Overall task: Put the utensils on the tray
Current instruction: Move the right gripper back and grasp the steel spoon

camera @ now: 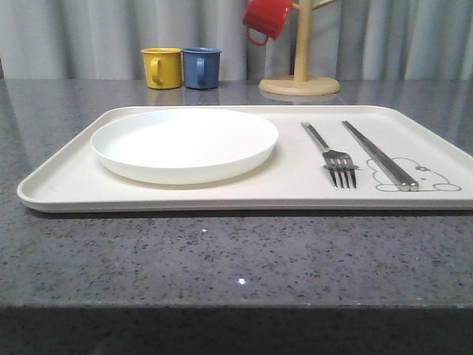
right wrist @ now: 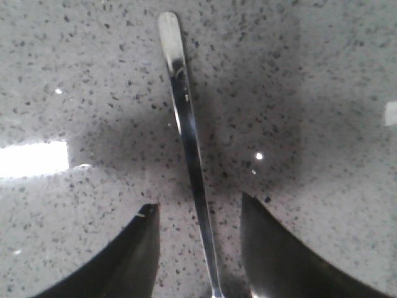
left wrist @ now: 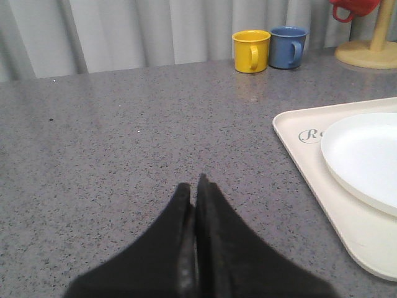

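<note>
The cream tray (camera: 66, 177) lies across the table, and its corner with grey script shows in the left wrist view (left wrist: 304, 155). On it rest the round white plate (camera: 185, 144) (left wrist: 366, 155), the silver fork (camera: 331, 157) and the pair of flat chopsticks (camera: 378, 155). A shiny spoon handle (right wrist: 189, 143) lies flat on the speckled counter, running between the fingers of my right gripper (right wrist: 198, 214), which is open and straddles it without touching. My left gripper (left wrist: 193, 186) is shut on nothing, above bare counter left of the tray.
A yellow mug (camera: 162, 67) and a blue mug (camera: 201, 67) stand at the back of the grey stone counter (camera: 222, 259). A red mug (camera: 266, 18) hangs on a wooden mug tree (camera: 300, 74). Curtains close off the back.
</note>
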Robot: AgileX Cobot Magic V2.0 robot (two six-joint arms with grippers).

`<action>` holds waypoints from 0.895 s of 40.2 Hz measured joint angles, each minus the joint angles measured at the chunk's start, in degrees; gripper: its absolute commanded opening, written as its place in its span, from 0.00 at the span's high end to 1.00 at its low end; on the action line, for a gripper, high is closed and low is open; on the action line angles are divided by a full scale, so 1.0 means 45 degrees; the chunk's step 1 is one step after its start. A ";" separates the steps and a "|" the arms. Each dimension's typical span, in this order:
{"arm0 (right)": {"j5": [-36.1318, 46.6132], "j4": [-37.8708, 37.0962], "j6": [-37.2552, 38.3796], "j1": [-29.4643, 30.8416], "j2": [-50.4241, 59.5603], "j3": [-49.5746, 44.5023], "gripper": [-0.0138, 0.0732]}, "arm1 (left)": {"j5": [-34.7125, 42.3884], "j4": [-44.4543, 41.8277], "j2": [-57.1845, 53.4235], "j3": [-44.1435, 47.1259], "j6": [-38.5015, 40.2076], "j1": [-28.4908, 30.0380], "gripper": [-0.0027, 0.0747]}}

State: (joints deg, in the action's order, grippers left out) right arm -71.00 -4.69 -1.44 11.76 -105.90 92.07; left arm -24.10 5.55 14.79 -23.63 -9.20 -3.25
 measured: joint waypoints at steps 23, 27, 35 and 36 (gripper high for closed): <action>0.0111 0.0053 -0.0031 0.0000 -0.0770 0.0000 0.53 | 0.0000 0.0000 0.0000 0.0000 0.0000 0.0000 0.99; 0.0111 0.0074 -0.0031 0.0000 -0.0770 0.0000 0.63 | 0.0000 0.0000 0.0000 0.0000 0.0000 0.0000 0.99; 0.0160 -0.0077 -0.0031 0.0021 -0.0770 0.0000 0.80 | 0.0000 0.0000 0.0000 0.0000 0.0000 0.0000 0.99; 0.0165 -0.0097 -0.0031 0.0021 -0.0770 0.0000 0.81 | 0.0000 0.0000 0.0000 0.0000 0.0000 0.0000 0.99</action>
State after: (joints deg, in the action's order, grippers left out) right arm -70.25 -5.12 -1.57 11.85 -109.37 92.07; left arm -24.10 5.55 14.79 -23.63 -9.20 -3.25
